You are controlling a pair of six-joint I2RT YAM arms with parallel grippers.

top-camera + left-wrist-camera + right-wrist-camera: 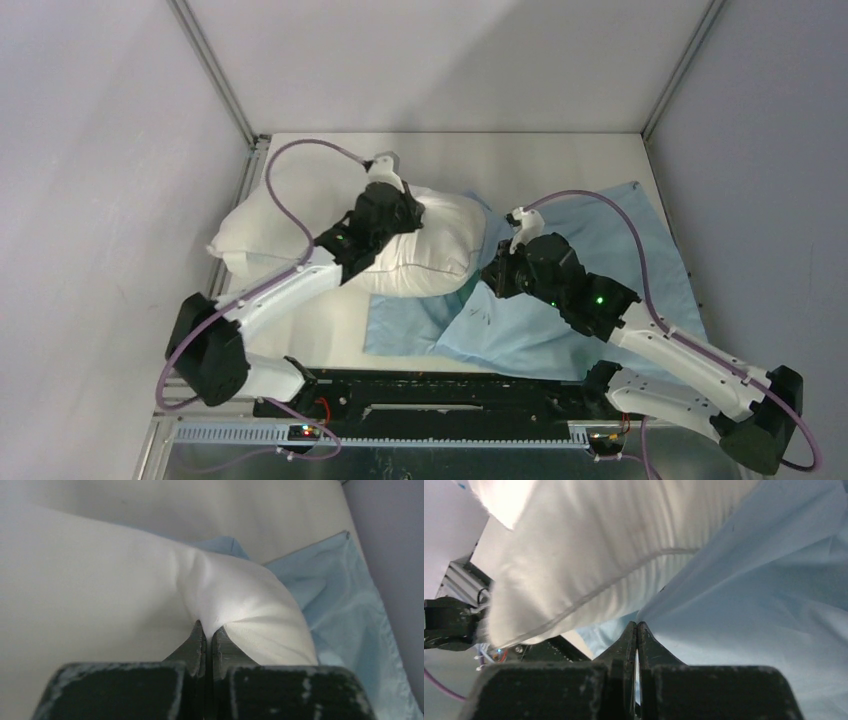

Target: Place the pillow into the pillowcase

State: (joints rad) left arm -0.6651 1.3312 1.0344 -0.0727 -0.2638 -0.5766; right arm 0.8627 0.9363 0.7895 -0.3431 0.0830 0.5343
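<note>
Pillow [440, 238] sits left-centre on table [560, 160], its right end overlapping the left edge of the pillowcase [615, 225]. Left pincer [206, 630] is clenched on a pinch of pillow fabric near that end. Right pincer [636, 627] is clamped on a raised pillowcase edge just beside the pillow seam. Pillowcase runs to the table's right edge. Bare strip along the far side.

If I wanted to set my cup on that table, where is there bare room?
Bare tabletop shows along the far wall, beyond the plump off-white pillow and thin light blue pillowcase, and in a small patch between pillow and black base rail. The middle is crowded: left gripper and right gripper pinch fabric there.
</note>
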